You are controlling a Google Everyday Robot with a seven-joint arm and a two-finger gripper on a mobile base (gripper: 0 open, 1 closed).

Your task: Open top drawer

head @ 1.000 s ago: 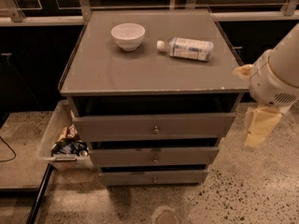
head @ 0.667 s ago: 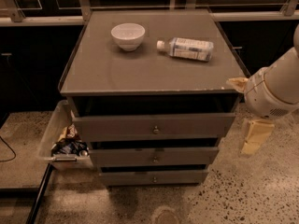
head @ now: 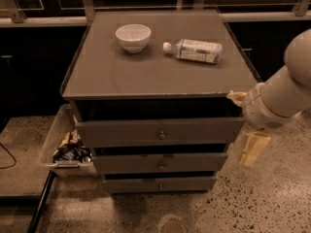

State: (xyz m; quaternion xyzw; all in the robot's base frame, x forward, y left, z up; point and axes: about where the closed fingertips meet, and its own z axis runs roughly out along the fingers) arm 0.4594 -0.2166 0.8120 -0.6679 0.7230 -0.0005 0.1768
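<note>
Cable (head: 6,158) curved across the low platform far to the left of the cabinet (head: 146,76). A clear plastic bin (head: 50,141) leaned against the cabinet's left side, level with the drawers, and held a clutter of dark and bright packets (head: 73,151). A dark pole (head: 42,207) slanted down from under the bin, off the cabinet's lower left corner.

On the cabinet's flat grey top a white bowl (head: 133,37) stood upright toward the back left. A plastic bottle (head: 195,50) lay on its side to the right of the bowl and apart from it, cap pointing at the bowl.

The top drawer (head: 121,132) sat directly under the cabinet's top, with a dark gap between that top and the upper edge of its grey front. Its small round knob (head: 162,135) was at the centre of the front. How far the drawer stood out could not be judged. The middle drawer (head: 126,163) and the bottom drawer (head: 131,184) lay beneath it, each narrower in this view and each with a like knob.

The robot's pale arm (head: 284,89) reached in from the right, its wrist beside the cabinet's front right corner. The gripper (head: 252,149) hung below that wrist, just off the right end of the top drawer, well apart from the knob and touching nothing. Its pale yellow end pointed down at the speckled floor (head: 272,203); it was spread open.
</note>
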